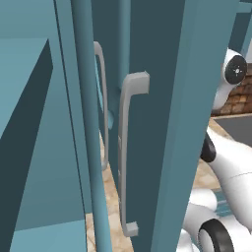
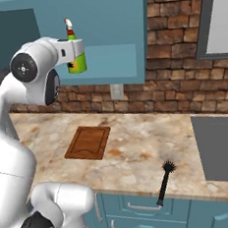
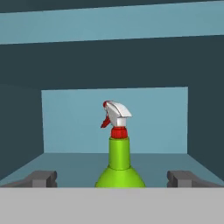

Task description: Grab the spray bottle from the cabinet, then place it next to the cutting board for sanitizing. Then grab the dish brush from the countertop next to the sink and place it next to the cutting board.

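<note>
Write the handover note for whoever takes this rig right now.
Gripper: open, reaching into the cabinet, fingertips still short of the spray bottle, not closed on it.
Spray bottle: upright on the cabinet shelf.
Cutting board: flat on the countertop.
Dish brush: lying near the countertop's front edge, beside the sink.
Done: nothing placed yet.
Left: grip the bottle, set it by the board, then move the brush there.

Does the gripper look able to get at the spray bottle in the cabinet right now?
Probably yes. The gripper is open with the spray bottle standing upright ahead of its fingertips, and nothing sits between them in the open cabinet.
</note>
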{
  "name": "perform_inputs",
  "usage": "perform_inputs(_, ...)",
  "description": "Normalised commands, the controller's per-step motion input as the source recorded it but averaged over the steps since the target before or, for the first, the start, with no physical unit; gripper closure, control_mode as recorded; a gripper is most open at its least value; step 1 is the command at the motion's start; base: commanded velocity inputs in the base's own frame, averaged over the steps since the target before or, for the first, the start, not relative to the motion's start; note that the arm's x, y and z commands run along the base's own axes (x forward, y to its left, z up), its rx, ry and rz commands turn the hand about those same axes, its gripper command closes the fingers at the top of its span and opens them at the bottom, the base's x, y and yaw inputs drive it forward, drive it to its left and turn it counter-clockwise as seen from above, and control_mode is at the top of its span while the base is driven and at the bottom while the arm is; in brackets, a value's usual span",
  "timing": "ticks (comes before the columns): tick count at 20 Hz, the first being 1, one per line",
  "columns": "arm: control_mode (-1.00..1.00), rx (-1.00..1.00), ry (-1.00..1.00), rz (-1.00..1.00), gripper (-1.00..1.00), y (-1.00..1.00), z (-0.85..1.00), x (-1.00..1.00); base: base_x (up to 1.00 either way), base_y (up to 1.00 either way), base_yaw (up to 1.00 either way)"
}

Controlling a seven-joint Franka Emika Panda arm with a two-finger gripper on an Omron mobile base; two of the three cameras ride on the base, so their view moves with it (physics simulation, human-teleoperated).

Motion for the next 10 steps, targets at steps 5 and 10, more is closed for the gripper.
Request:
perform_inputs(5,-1.00,0.00,0.02,0.00,-1.00,0.00,0.00,0.43,0.00,0.00,0.00)
perform_inputs(10,-1.00,0.00,0.01,0.00,-1.00,0.00,0.00,0.45,0.00,0.00,0.00)
